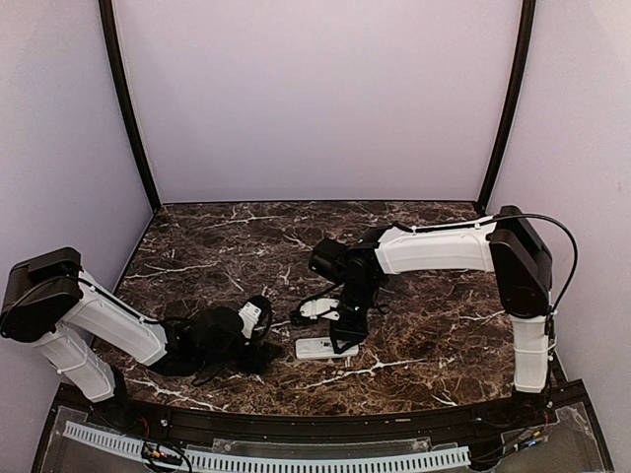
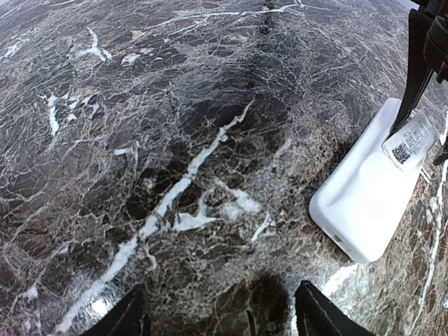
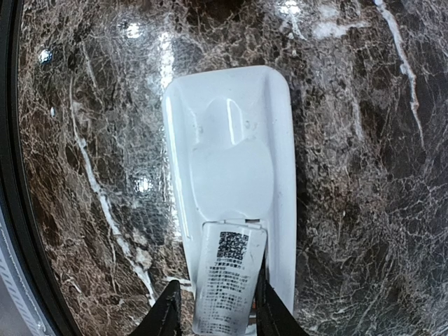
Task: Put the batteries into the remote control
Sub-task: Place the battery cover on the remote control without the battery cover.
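Black fingertips point(image 3: 171, 311) of the right gripper point(image 3: 218, 311) sit closest to the wrist lens; its jaws stand partly apart, one on each side of a small labelled battery cover point(image 3: 227, 280). The right pad looks to be against the cover's edge and the left shows a sliver of gap; whether they are pinching it I cannot tell.

Largest in the scene is the dark marble table point(image 3: 364, 175); polished and glossy, it probably gives little friction.

The remote control point(image 3: 231, 140) lies flat on it, back face up, near the middle of the near edge, under the right gripper and just right of the left gripper point(image 2: 224, 318). The left jaws are spread wide with nothing between them. The remote looks light, stiff and smooth, likely to skate on the marble if pushed; its long side edges seem the safest hold, well away from the cover end.

The cover sits tilted at the remote's near end; thin plastic, its catches are probably fragile, so it is best held lightly by its side edges.

The battery bay is hidden under the cover, its contents unseen; no batteries show in any view.
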Motion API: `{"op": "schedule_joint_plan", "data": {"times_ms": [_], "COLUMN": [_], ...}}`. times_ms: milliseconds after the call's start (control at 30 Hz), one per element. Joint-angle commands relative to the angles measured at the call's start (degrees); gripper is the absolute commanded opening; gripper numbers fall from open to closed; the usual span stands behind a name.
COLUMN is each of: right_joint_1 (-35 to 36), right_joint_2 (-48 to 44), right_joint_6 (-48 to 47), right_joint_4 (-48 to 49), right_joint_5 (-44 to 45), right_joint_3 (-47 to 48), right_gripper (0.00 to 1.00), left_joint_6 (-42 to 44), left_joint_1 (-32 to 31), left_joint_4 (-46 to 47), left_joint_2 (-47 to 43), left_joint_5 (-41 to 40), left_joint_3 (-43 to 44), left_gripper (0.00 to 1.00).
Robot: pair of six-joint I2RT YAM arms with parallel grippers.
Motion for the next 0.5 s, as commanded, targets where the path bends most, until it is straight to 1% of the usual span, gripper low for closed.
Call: {"op": "schedule_joint_plan", "data": {"times_ms": [0, 233, 467], "right_joint_1": [0.3, 0.3, 0.3], "right_joint_2": [1.4, 1.3, 0.4], "right_joint_6": [-0.2, -0.4, -0.2], "right_joint_4": [0.9, 0.6, 0.1], "right_joint_5": [1.0, 1.5, 0.8], "right_joint_3": [1.6, 2.2, 2.2], "right_gripper": [0.34, 0.40, 0.41], "left_joint_6": [0.6, 0.8, 1.1], "left_joint_1": [-0.3, -0.3, -0.3], "left_joint_4": [-0.5, 0.1, 0.7], "left_joint_2": [0.6, 0.2, 0.2], "left_joint_5": [0.1, 0.1, 0.5], "left_joint_3": [0.1, -0.5, -0.7], "left_gripper": [0.70, 0.70, 0.70]}}
